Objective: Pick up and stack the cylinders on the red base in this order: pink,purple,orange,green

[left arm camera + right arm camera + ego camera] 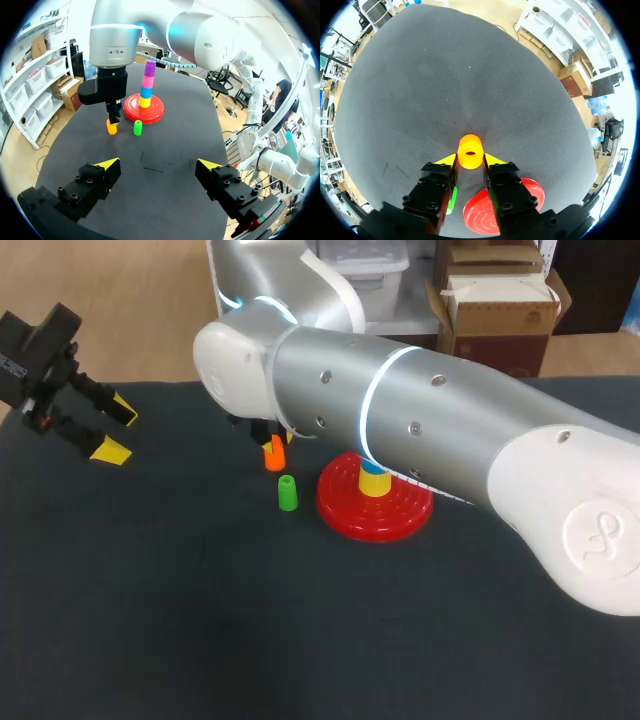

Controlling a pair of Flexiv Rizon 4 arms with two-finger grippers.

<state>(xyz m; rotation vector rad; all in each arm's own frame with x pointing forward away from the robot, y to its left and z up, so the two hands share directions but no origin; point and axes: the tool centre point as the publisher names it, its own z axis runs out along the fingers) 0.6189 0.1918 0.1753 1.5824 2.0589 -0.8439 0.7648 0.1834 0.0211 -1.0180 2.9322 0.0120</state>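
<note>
The right gripper is clamping the orange cylinder btwn its yellow tips, both fingers pressing on its sides, open end facing up. Whether the cylinder is resting on the table or hanging just above it can't be told. The right arm is reaching across from the head view's right & hiding most of the stack there. The green cylinder is standing upright on the table, just beside the orange one and near the red base, apart from both. In the left wrist view the base is carrying four cylinders, bottom to top: yellow, blue, pink, purple. The left gripper is hovering at the table's far left edge, well apart from the others, fingers spread wide w/ nothing btwn them.
</note>
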